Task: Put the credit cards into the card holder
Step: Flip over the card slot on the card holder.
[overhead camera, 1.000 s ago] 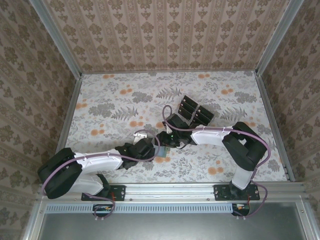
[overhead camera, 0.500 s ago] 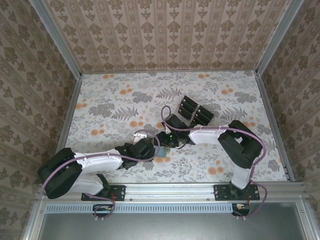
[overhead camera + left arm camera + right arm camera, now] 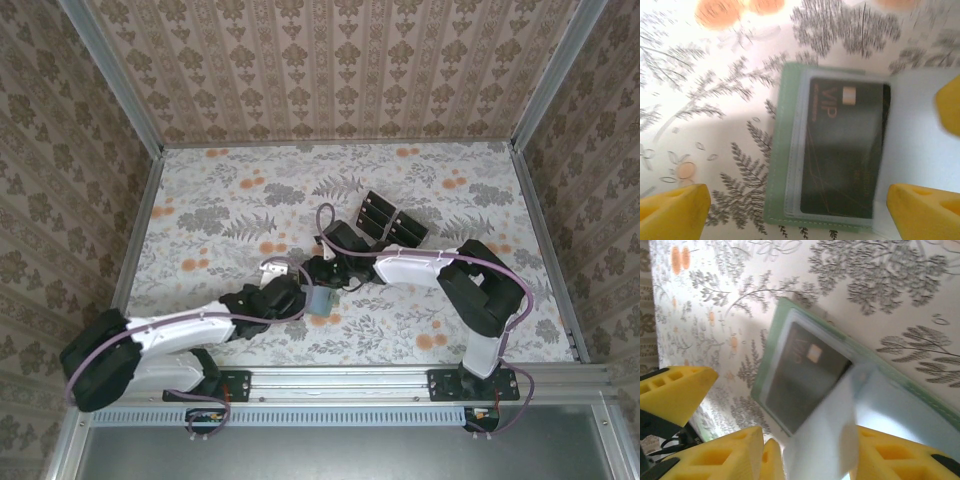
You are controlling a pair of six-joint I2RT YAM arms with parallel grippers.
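I have the card holder [image 3: 320,301] lying open on the flowered tabletop [image 3: 220,210], near the front and between my two arms. One black card [image 3: 845,150] marked VIP sits in the slot on its left face, square to the pocket and nearly fully in. My right tool [image 3: 812,440] is set at a middling width with the holder's pale inner flap [image 3: 827,415] standing up between its fingers. From the right wrist view the flap looks pinched there and lifted clear of the seated card, so I take it that I am holding the wallet open. My left tool [image 3: 797,210] hangs directly above the holder with its fingers spread wide and nothing between them. The rest of the credit cards [image 3: 391,222] lie in a dark cluster farther back, just beyond my right arm and apart from the holder. I judge this to be the pause between one card and the next: one is in, and most have yet to go. The next move calls for my free left tool to draw back to the left, away from the holder and that cluster. Later it must catch a single thin card by its edges and bring it back flat and lined up with an empty slot mouth, while my right tool keeps the flap up without dragging the wallet.
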